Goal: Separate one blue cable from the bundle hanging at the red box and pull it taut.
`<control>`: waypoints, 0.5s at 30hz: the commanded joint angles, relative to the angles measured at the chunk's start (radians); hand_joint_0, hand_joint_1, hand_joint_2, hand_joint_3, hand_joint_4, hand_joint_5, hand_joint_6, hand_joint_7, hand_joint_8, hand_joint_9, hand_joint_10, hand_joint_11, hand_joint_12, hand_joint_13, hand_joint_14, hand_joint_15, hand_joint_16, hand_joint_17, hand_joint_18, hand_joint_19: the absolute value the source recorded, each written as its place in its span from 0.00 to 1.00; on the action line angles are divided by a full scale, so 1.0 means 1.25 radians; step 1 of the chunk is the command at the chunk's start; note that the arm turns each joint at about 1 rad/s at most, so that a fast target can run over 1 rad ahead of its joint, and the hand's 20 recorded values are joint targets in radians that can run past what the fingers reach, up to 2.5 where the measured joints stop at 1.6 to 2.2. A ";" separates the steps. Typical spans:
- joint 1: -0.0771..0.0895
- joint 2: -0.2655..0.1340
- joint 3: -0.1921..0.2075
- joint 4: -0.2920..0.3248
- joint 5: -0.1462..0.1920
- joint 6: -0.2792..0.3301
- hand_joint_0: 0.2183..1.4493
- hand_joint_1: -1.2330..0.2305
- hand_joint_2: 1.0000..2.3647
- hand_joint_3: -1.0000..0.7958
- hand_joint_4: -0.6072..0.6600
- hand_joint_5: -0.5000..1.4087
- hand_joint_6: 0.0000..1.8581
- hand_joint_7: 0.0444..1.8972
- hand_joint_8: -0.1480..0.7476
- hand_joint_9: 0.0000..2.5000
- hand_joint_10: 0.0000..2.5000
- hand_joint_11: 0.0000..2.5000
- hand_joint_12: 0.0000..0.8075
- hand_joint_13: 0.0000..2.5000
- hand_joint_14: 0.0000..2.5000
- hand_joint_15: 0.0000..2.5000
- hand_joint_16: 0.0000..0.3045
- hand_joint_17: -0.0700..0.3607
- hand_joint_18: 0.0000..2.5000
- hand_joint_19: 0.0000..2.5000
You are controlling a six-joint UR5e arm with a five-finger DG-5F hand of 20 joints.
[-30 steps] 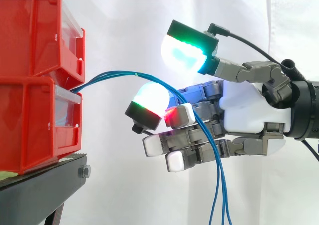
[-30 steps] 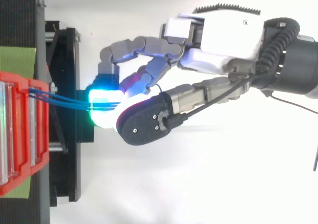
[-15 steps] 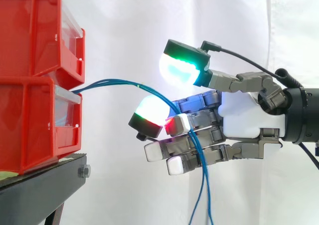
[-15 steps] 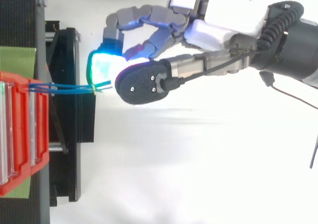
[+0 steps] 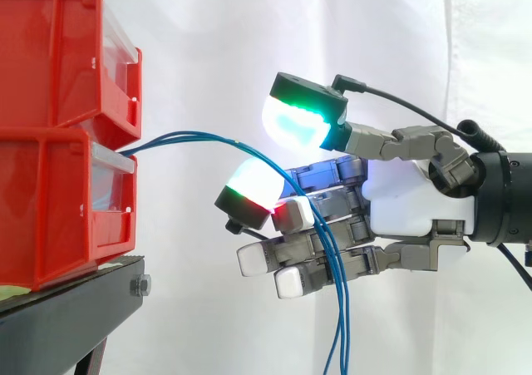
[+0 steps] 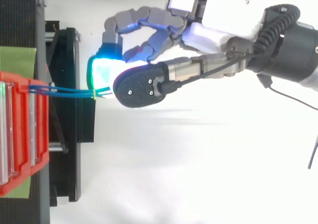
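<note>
Open hand beneath the blue cables, centre-right of frame

The blue cables (image 5: 193, 133) arc from the red bins (image 5: 50, 167) at left, drape across the hand (image 5: 416, 207)'s loosely extended fingers and hang toward the bottom edge, with the thumb raised clear above.

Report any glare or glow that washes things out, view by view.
Side view: the curtain is evenly bright, the blue cables stand out cleanly against it, and the pads of the hand bloom white at their middles. Top view: the cyan pad burns out the spot where the cables pass under the hand, so their run is lost there.
</note>
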 commanded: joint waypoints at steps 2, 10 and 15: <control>0.012 0.000 0.001 0.001 0.016 0.000 0.34 0.43 0.01 0.34 0.59 0.18 0.37 0.55 0.49 0.40 0.01 0.43 0.39 0.31 0.01 0.22 0.15 0.40 0.25 0.24; 0.023 0.000 0.000 0.003 0.023 0.000 0.34 0.42 0.01 0.34 0.59 0.16 0.41 0.50 0.48 0.42 0.01 0.47 0.40 0.36 0.01 0.28 0.15 0.39 0.26 0.24; 0.024 0.000 0.000 0.003 0.023 0.001 0.34 0.40 0.01 0.33 0.59 0.15 0.42 0.48 0.47 0.43 0.01 0.51 0.40 0.39 0.01 0.33 0.15 0.40 0.27 0.24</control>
